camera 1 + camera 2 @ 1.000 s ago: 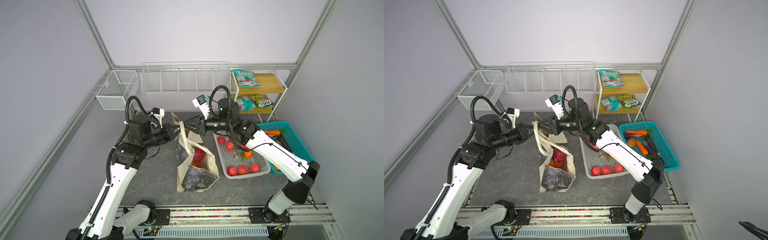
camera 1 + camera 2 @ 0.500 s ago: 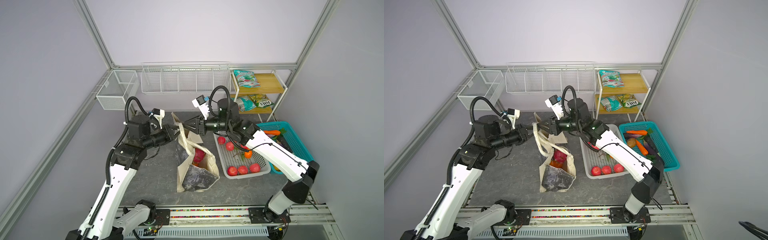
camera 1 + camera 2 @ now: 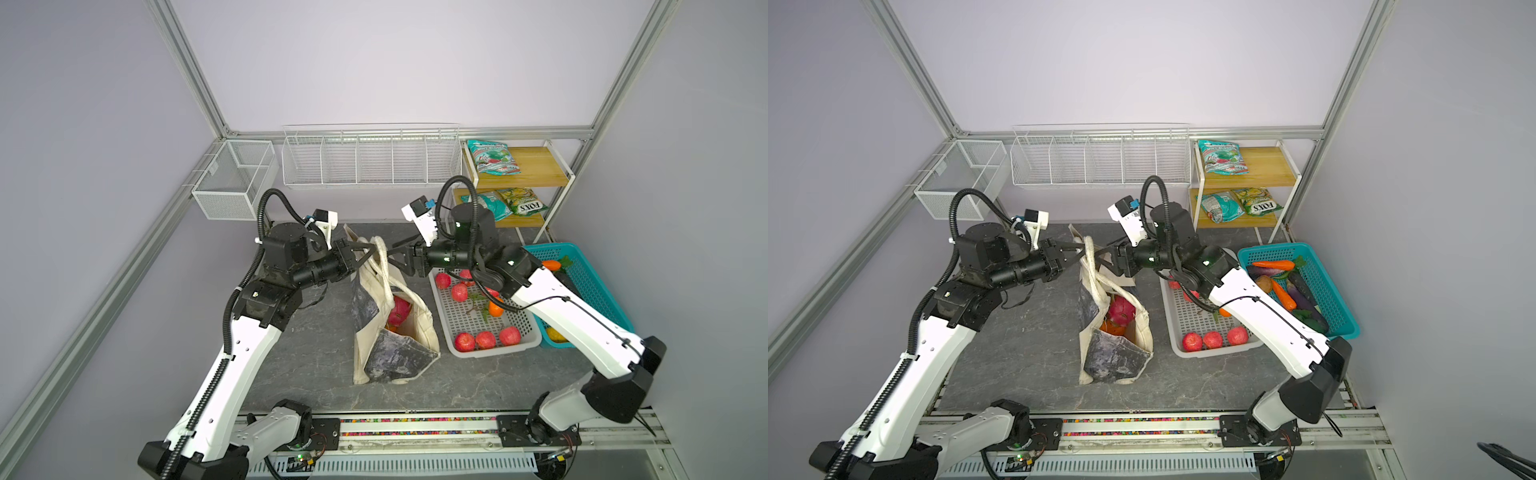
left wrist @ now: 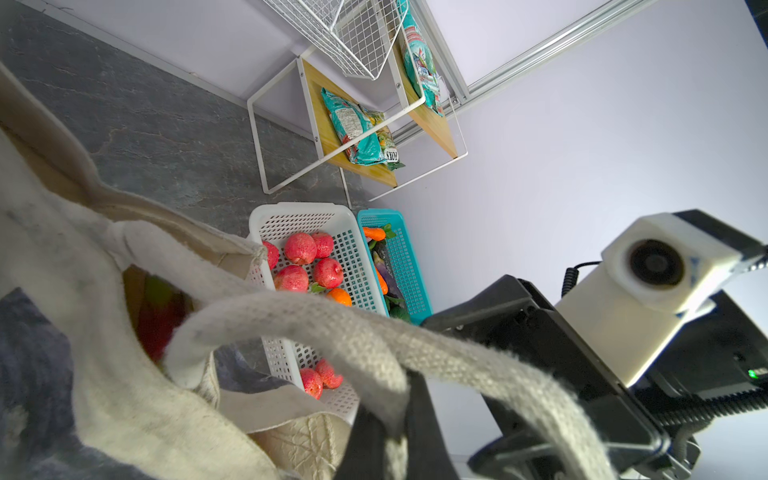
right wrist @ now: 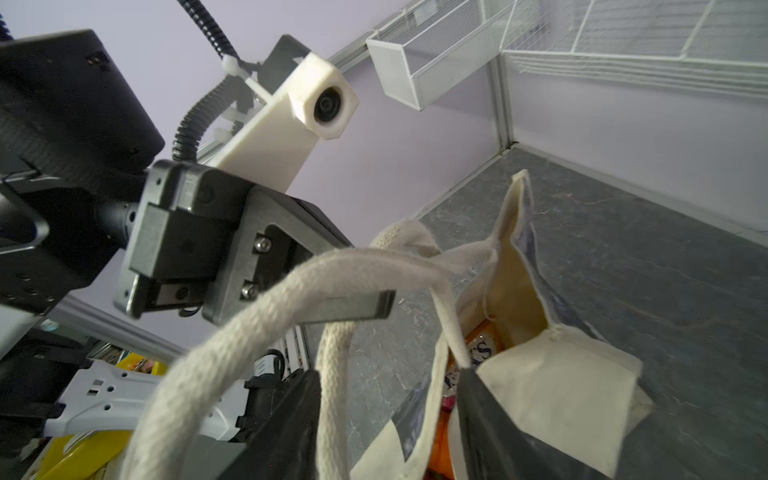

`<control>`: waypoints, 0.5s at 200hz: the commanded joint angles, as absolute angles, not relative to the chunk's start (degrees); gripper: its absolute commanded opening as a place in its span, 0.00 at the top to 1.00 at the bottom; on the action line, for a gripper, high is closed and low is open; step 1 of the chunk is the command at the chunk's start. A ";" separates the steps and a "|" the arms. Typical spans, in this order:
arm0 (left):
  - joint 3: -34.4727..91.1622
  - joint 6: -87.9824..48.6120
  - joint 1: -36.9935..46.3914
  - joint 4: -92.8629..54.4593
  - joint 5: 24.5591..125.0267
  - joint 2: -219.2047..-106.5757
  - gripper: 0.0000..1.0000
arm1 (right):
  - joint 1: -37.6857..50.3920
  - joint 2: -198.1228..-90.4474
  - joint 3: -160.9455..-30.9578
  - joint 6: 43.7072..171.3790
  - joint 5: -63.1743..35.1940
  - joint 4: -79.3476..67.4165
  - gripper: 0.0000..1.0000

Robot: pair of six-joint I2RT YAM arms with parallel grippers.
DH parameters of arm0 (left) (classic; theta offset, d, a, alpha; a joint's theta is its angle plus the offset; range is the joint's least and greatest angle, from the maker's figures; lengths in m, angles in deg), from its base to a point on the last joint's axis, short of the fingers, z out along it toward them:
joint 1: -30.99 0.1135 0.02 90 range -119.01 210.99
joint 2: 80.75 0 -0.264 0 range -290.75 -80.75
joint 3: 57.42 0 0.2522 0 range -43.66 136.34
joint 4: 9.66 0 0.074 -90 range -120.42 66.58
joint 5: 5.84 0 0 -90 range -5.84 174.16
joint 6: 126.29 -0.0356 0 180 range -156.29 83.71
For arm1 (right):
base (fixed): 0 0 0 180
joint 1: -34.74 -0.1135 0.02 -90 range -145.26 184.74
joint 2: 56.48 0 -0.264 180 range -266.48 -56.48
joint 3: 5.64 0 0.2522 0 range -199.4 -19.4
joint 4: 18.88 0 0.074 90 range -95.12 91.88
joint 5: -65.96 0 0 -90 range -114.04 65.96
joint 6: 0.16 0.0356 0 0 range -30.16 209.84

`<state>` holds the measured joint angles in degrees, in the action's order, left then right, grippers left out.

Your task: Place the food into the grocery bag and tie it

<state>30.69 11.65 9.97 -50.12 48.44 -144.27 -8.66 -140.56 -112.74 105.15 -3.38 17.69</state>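
The cream grocery bag (image 3: 415,332) (image 3: 1133,332) stands open mid-table with its two loop handles (image 3: 381,253) drawn up. Inside it show a pink dragon fruit (image 3: 400,309) (image 3: 1122,309) and an orange snack packet (image 5: 478,353). The other food is hidden in the bag. My left gripper (image 3: 368,249) (image 4: 386,436) is shut on a handle strap (image 4: 415,332) at the loops' top. From the opposite side my right gripper (image 3: 392,255) (image 5: 386,415) stands open, and a handle strand (image 5: 332,374) hangs loose between its fingers.
A white perforated basket (image 3: 498,351) with red fruit stands right of the bag. A teal basket (image 3: 582,266) of vegetables sits beyond it. A wooden shelf (image 3: 540,166) with snack packets is at the back right. Wire baskets (image 3: 370,158) hang on the back wall.
My right gripper's jaws have spread apart and no longer pinch the handle. The left gripper keeps its grip; the left arm has barely moved, while the right has drawn back a little to the right.
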 commanded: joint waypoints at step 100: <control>30.00 14.31 9.15 -44.30 44.70 -146.37 1.00 | -5.73 -135.72 -86.98 85.17 20.27 2.01 0.62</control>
<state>30.67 14.25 9.54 -44.81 46.03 -146.57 -4.60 -137.19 -88.94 91.82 11.03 9.74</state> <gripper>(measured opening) 0.062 0.373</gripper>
